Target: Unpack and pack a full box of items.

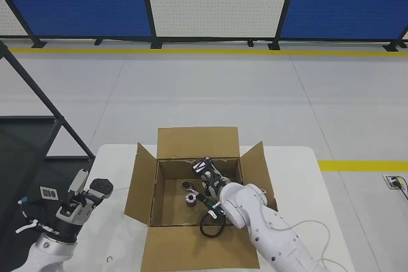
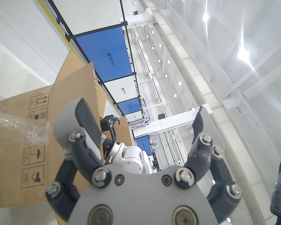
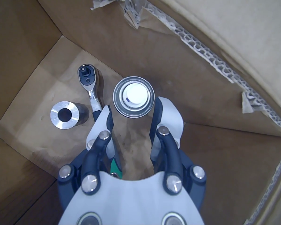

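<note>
White desk [image 1: 119, 234], brown box [image 1: 197, 143] open in the middle.
My right claw [image 3: 133, 114] is down in the box, open, tips just beside the spray can [image 3: 134, 97] near the far wall; a wrench [image 3: 86, 76] and a metal tube [image 3: 65, 115] sit close. My left claw [image 2: 142, 118] hangs open at the desk's left edge.

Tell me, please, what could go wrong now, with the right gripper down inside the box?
1. The right gripper is open beside the upright can; an off-centre close could tip it.
2. One finger hangs over the ratchet handle and might catch it.
3. The metal cylinder stands close; a falling can may hit it.
</note>
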You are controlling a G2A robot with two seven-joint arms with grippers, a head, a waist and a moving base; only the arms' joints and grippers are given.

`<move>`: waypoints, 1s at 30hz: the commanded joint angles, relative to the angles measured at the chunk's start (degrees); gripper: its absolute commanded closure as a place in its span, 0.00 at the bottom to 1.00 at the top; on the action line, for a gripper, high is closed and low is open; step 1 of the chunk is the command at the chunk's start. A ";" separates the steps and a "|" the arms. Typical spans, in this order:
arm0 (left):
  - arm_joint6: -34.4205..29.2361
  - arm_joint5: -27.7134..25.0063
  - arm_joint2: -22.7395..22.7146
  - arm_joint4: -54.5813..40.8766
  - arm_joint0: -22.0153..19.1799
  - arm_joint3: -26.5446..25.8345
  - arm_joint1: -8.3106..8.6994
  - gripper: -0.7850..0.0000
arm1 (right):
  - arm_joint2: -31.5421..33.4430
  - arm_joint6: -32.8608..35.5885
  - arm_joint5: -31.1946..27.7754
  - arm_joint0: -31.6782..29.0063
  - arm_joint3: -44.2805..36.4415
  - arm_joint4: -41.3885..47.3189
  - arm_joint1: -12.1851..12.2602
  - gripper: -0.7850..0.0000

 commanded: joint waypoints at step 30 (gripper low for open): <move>-14.60 -5.28 -4.75 -0.01 3.76 -2.05 1.21 0.00 | 34.29 -15.92 -29.38 -32.74 -47.38 15.37 8.46 0.00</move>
